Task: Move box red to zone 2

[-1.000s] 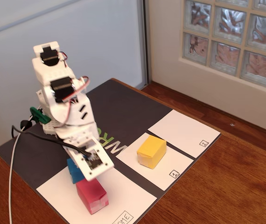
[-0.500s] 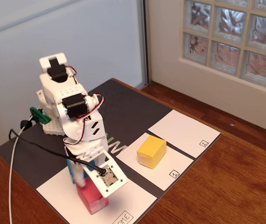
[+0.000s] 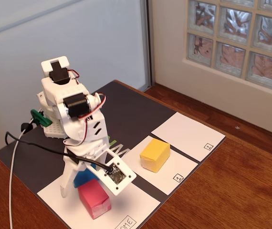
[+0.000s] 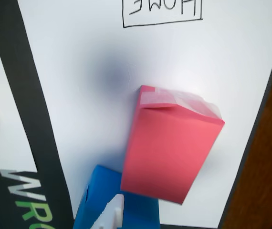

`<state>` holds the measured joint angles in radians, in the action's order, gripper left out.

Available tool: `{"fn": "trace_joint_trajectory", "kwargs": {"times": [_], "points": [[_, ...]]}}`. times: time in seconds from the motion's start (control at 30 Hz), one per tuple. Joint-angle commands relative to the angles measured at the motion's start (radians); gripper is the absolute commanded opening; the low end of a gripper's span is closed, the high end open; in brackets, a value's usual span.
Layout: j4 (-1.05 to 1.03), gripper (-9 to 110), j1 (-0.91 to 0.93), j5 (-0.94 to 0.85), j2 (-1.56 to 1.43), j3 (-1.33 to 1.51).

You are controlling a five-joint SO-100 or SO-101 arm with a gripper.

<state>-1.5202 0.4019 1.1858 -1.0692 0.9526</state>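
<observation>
Directly below the hand point(image 3: 81, 177), which is open, lies the red box point(image 4: 172, 145) on the counter's point(image 3: 250, 181) HOME sheet, touching a blue box point(image 4: 100, 202); light folded paper, crushable: pinch gently across its long faces

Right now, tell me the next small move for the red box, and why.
Probably lower the gripper onto the red box and close. The box sits ungrasped on the HOME sheet, touching the blue box; zone 2 is empty.
</observation>
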Motion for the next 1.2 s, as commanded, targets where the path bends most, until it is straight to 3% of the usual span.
{"fn": "trace_joint_trajectory", "kwargs": {"times": [0.0,0.6,1.03,1.17], "points": [[0.118,48,-0.014,-0.005,-0.126,0.144],[0.552,47,-0.009,0.035,-0.31,0.684],[0.699,40,-0.003,0.018,-0.212,0.703],[0.704,32,-0.006,0.021,-0.199,0.704]]}}
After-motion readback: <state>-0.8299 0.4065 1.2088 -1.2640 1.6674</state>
